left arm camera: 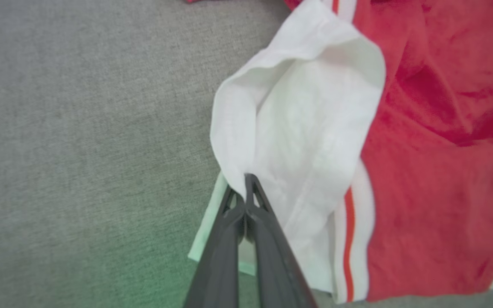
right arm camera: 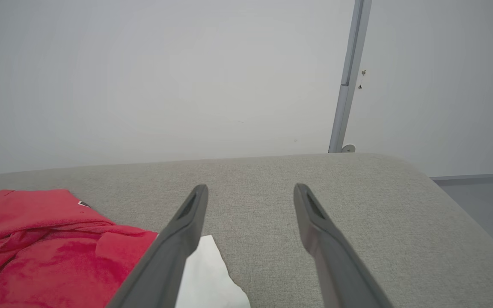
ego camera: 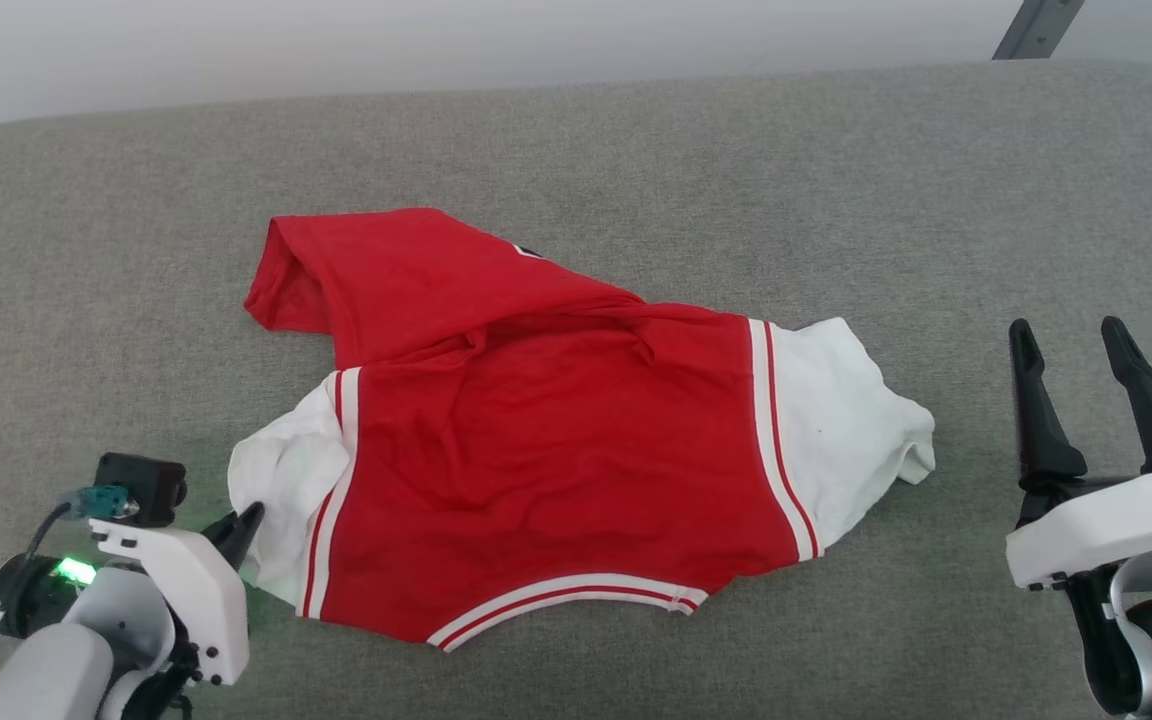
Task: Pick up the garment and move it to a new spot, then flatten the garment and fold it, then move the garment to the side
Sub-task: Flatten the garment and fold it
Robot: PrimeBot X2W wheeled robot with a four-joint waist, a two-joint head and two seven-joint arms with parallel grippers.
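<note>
Grey fabric-covered surface (ego camera: 696,140), pale wall (right arm camera: 144,77) behind, grey upright post (right arm camera: 349,85), perhaps a door frame.

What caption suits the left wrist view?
Left gripper shut on the white sleeve of the red jersey.

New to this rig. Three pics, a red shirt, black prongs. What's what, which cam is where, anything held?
It is a two-armed robot; the dark prongs are its gripper fingers. The wide picture is from its head camera, looking down at a grey padded surface. On it lies the garment, a crumpled red jersey with white sleeves and striped trim.

The other two pictures come from cameras on each wrist, looking along that arm's own fingers. In the left wrist view, the left gripper is shut, pinching the edge of the white sleeve, low against the surface. In the right wrist view, the right gripper is open and holds nothing; the head view shows it waiting off to the garment's right side.
</note>
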